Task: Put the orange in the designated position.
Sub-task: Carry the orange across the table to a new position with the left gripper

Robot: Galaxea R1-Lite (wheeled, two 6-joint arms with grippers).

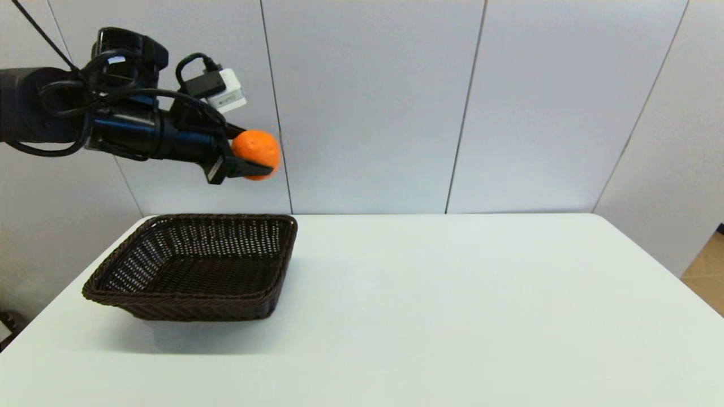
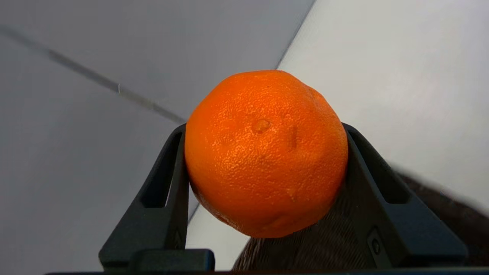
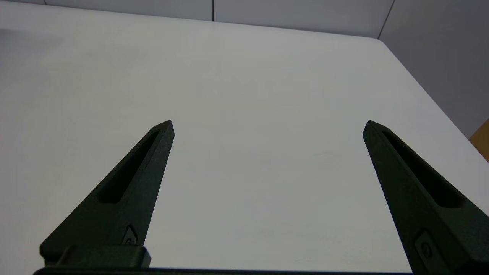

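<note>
The orange (image 1: 256, 152) is a bright, dimpled fruit held high in the air by my left gripper (image 1: 254, 158), which is shut on it. It hangs above the far right corner of the dark wicker basket (image 1: 141, 299). In the left wrist view the orange (image 2: 265, 152) fills the gap between the two black fingers (image 2: 164, 191), and part of the basket (image 2: 439, 206) shows below. My right gripper (image 3: 267, 126) is open over bare table in its own wrist view and is out of the head view.
The basket stands on the left part of the white table (image 1: 452, 294). Grey wall panels (image 1: 367, 102) rise behind the table. The table's right edge borders a wooden floor (image 1: 707, 271).
</note>
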